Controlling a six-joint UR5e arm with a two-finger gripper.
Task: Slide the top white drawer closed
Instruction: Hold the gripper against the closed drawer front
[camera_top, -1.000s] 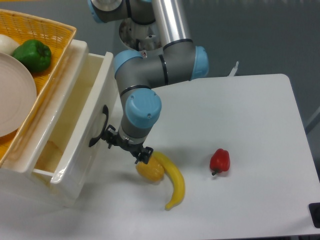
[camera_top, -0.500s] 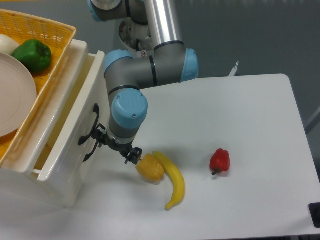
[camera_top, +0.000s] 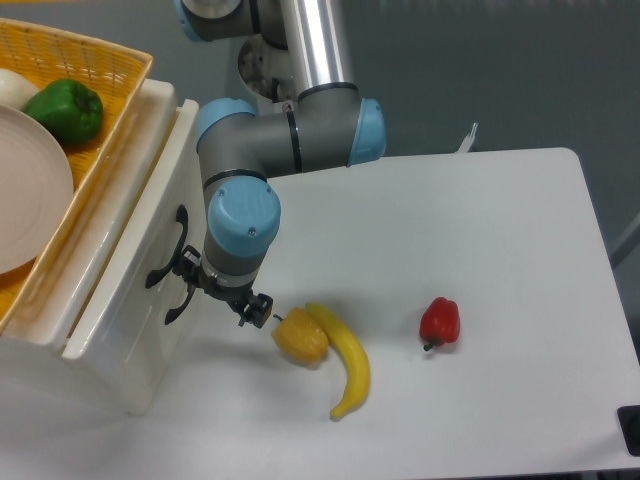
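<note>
Top glossy cream-white plastic drawer w/ curved black handle: sits at left, upper of small white cabinet, front face nearly flush w/ cabinet front; only a thin strip of its top rim shows below the yellow wicker basket.

Black two-finger gripper on grey/blue arm: just right of drawer front, beside the handle. Contact w/ front or handle – yes. Jaws – open.

Edges/room: gripper's lower end close to yellow-orange rounded fruit, small gap visible. Yellow banana touches that fruit on its right side. Red bell pepper well apart, further right. White table bare from pepper to right & far edges; front edge near banana tip.

Basket on cabinet top holds green bell pepper & pale round plate. Backdrop grey wall.
</note>
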